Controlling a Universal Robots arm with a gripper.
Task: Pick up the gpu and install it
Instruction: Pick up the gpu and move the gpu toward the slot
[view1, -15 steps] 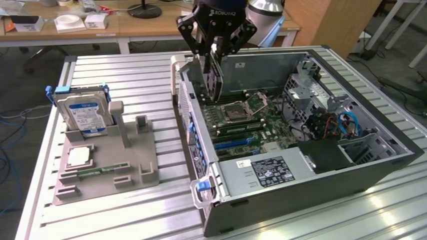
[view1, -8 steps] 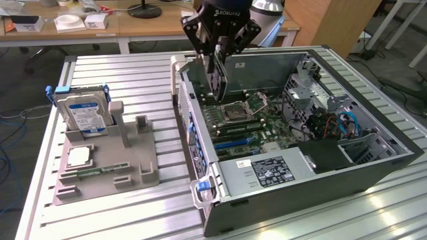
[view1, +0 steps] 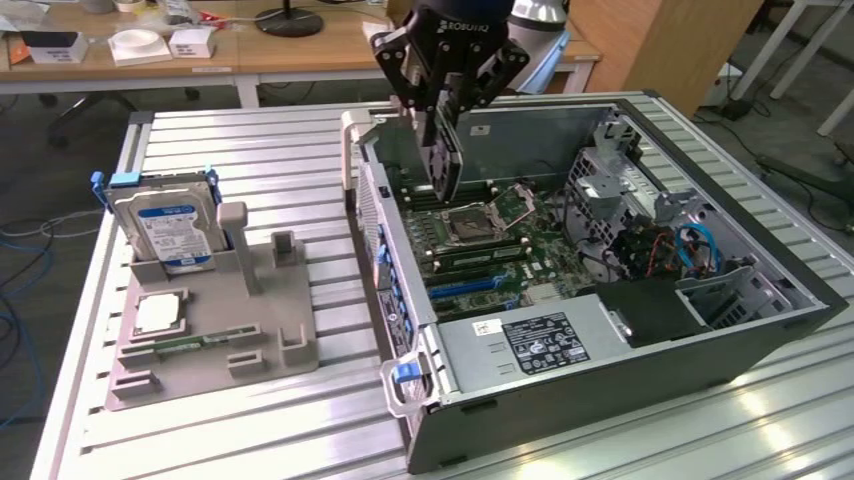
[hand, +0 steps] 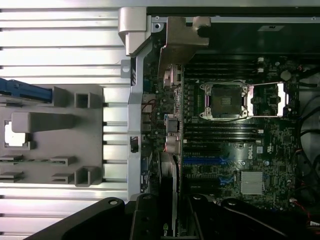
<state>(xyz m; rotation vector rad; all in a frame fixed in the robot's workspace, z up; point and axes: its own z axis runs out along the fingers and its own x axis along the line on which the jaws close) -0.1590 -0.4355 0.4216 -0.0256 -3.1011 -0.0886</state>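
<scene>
My gripper (view1: 445, 118) hangs over the open computer case (view1: 747, 330), shut on the gpu (view1: 442, 165). The card hangs upright, edge down, above the back left part of the motherboard (view1: 534, 255), near the case's rear wall. In the wrist view the gpu (hand: 169, 180) shows edge-on as a thin dark strip between my gripper's (hand: 170, 216) black fingers (hand: 145, 217). It lies close to the blue expansion slots (hand: 202, 161) and the case's rear panel. It is apart from the board below.
A grey parts holder (view1: 287, 345) lies at the exterior view's left, carrying an upright hard drive (view1: 167, 225), a CPU chip (view1: 158, 312) and a memory stick (view1: 187, 345). Inside the case are the open CPU socket (view1: 474, 225), the power supply (view1: 534, 340) and drive-bay cables (view1: 694, 250).
</scene>
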